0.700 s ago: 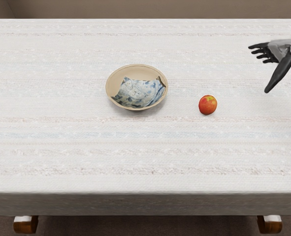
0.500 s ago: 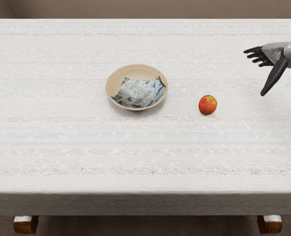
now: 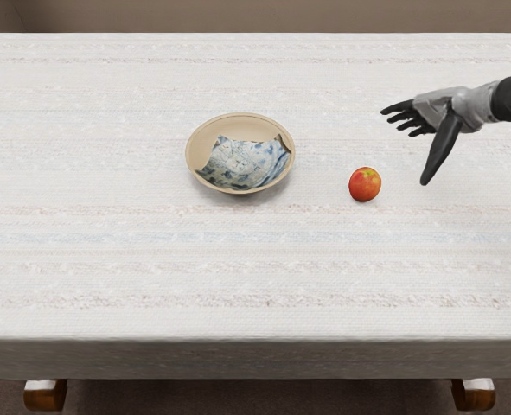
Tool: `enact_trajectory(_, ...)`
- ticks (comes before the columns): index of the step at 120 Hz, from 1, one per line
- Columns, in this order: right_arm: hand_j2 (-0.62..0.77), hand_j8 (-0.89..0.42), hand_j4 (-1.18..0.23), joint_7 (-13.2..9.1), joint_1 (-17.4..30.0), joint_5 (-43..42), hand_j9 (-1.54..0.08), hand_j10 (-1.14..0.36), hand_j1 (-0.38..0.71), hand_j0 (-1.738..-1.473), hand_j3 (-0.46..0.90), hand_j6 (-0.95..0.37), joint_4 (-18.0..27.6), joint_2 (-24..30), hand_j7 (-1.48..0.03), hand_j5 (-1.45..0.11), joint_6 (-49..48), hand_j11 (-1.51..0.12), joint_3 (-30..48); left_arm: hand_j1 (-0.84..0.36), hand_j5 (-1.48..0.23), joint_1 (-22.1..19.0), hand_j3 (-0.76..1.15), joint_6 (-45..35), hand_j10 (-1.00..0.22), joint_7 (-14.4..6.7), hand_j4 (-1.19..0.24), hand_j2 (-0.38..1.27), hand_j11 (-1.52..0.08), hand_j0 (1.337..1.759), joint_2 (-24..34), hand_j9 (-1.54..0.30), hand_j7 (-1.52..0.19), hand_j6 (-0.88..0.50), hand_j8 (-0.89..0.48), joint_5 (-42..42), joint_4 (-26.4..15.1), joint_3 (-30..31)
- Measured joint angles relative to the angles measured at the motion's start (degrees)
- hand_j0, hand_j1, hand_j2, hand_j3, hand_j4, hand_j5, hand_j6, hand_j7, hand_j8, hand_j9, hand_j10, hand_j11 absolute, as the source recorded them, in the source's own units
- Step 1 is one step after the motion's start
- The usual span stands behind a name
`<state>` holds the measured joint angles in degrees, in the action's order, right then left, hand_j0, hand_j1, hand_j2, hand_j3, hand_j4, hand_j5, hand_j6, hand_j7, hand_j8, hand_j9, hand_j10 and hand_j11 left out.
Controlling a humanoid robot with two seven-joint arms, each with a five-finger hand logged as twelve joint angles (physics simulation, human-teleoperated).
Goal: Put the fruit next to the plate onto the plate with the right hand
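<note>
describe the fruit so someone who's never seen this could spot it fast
On the white-clothed table, find the tan plate with a blue pattern near the middle. To its right, apart from it, lies the apple: small, round, red-orange, the only fruit.

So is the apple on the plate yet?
Not yet. The apple lies on the table, right of the plate, untouched by the open right hand.

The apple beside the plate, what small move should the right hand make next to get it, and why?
Probably move the right hand left and down until it is over the apple. The hand is open, up and to the right of the apple and apart from it; the apple lies on the table right of the plate.
</note>
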<state>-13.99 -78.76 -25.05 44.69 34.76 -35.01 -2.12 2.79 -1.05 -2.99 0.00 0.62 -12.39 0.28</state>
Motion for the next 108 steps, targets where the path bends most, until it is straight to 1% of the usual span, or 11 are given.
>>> enact_trajectory(8,0.00,-0.02,-0.02,-4.4,0.0,-0.1,-0.02,-0.02,-0.33,-1.658,0.00,-0.02,2.6,0.2,-0.02,-0.02,0.0,-0.02,0.9,0.35,0.00,0.0,0.00,0.0,0.00,0.0,0.00,0.00,0.00,1.658,0.0,0.00,0.00,0.00,0.00,0.0,0.0,0.0)
enact_trajectory(14,0.00,-0.02,-0.02,-7.1,-0.1,-0.2,-0.02,-0.02,-0.33,-1.658,0.00,-0.02,3.9,0.1,-0.02,-0.02,0.0,-0.02,1.3,0.35,0.00,-0.1,0.00,0.0,0.00,0.0,0.00,0.00,0.00,1.658,0.0,0.00,0.00,0.00,0.00,0.0,0.0,0.0)
enact_trajectory(27,0.00,-0.02,-0.02,-11.2,-1.9,-0.8,-0.02,-0.02,-0.33,-1.658,0.00,-0.02,5.7,0.1,-0.02,-0.02,0.0,-0.02,1.8,0.35,0.00,0.0,0.00,0.0,0.00,0.0,0.00,0.00,0.00,1.658,0.0,0.00,0.00,0.00,0.00,0.0,0.0,0.0)
enact_trajectory(39,0.00,-0.02,-0.02,-13.8,-4.4,-4.0,-0.02,-0.02,-0.33,-1.658,0.00,-0.02,11.4,0.1,-0.02,-0.02,0.0,-0.02,1.8,0.35,0.00,-0.1,0.00,0.0,0.00,0.0,0.00,0.00,0.00,1.658,0.0,0.00,0.00,0.00,0.00,0.0,0.0,0.0)
enact_trajectory(48,0.00,-0.02,-0.02,-14.9,-5.1,-8.2,-0.02,-0.02,-0.33,-1.658,0.00,-0.02,15.1,-0.6,-0.02,-0.02,1.7,-0.02,1.6,0.35,0.00,-0.1,0.00,0.0,0.00,0.0,0.00,0.00,0.00,1.658,0.0,0.00,0.00,0.00,0.00,0.0,0.0,0.0)
enact_trajectory(59,0.00,-0.02,-0.02,-15.5,-5.4,-12.8,-0.02,-0.02,-0.33,-1.658,0.00,-0.02,19.2,-1.3,-0.02,-0.02,6.2,-0.02,1.3,0.35,0.00,0.0,0.00,0.0,0.00,0.0,0.00,0.00,0.00,1.658,0.0,0.00,0.00,0.00,0.00,0.0,0.0,0.0)
enact_trajectory(74,0.00,-0.02,-0.02,-15.8,-5.4,-15.6,-0.02,-0.02,-0.33,-1.658,0.00,-0.02,22.1,-1.4,-0.02,-0.02,9.6,-0.02,1.0,0.35,0.00,0.0,0.00,0.0,0.00,0.0,0.00,0.00,0.00,1.658,0.0,0.00,0.00,0.00,0.00,0.0,0.0,0.0)
enact_trajectory(85,0.00,-0.02,-0.02,-15.9,-4.0,-17.1,-0.02,-0.02,-0.33,-1.658,0.00,-0.02,24.8,-1.1,-0.02,-0.02,15.1,-0.02,0.7,0.35,0.00,0.0,0.00,0.0,0.00,0.0,0.00,0.00,0.00,1.658,0.0,0.00,0.00,0.00,0.00,0.0,0.0,0.0)
enact_trajectory(92,0.00,-0.02,-0.02,-16.0,-3.0,-17.8,-0.02,-0.02,-0.33,-1.658,0.00,-0.02,27.6,0.0,-0.02,-0.02,18.3,-0.02,0.4,0.35,0.00,-0.1,0.00,0.0,0.00,0.0,0.00,0.00,0.00,1.658,0.0,0.00,0.00,0.00,0.00,0.0,0.0,0.0)
enact_trajectory(99,0.00,-0.02,-0.02,-16.8,-1.9,-18.2,-0.02,-0.02,-0.33,-1.658,0.00,-0.02,29.9,0.8,-0.02,-0.02,21.8,-0.02,0.1,0.35,0.00,0.0,0.00,0.0,0.00,0.0,0.00,0.00,0.00,1.658,0.0,0.00,0.00,0.00,0.00,0.0,0.0,0.0)
enact_trajectory(108,0.00,-0.02,-0.02,-17.4,-0.4,-19.3,-0.02,-0.02,-0.33,-1.658,0.00,-0.02,31.5,0.7,-0.02,-0.02,25.8,-0.02,-0.1,0.35,0.00,0.0,0.00,0.0,0.00,0.0,0.00,0.00,0.00,1.658,0.0,0.00,0.00,0.00,0.00,0.0,0.0,0.0)
